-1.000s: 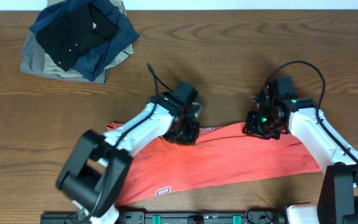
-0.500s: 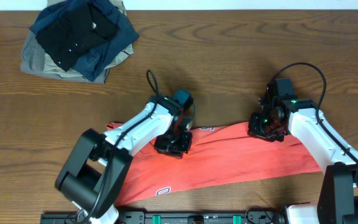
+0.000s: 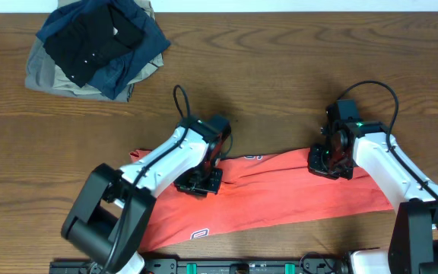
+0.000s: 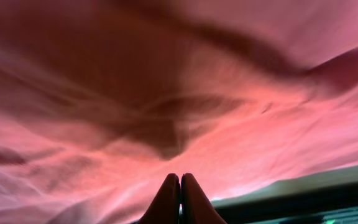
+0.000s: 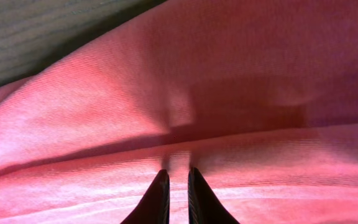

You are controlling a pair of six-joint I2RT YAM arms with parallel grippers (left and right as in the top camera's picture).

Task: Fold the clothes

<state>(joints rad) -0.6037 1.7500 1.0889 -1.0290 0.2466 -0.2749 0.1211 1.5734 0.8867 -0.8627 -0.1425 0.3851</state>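
One coral-red T-shirt (image 3: 295, 194) lies as a long, crumpled band across the near half of the worktop (image 3: 280, 84). It runs from a broad end on the left, beside the left arm, to a narrower end under the right arm. Far back on the left, well apart from the shirt, sits a heap of black, blue and khaki garments (image 3: 93, 49). Near the band's left end a small outlined logo (image 3: 199, 234) shows close to the front edge. The left hand (image 3: 198, 181) is down on the shirt's left-centre part, just inside its far edge. In the wrist view its fingers (image 4: 169, 199) are pressed together with red fabric filling everything ahead of them, and whether any cloth is caught between them cannot be told. Further right, the right hand (image 3: 329, 161) sits at the shirt's far edge, toward its right end. Its fingers (image 5: 157, 196) stand a slim gap apart, right at a raised fold, with cloth showing in the gap. I cannot tell whether they pinch it.
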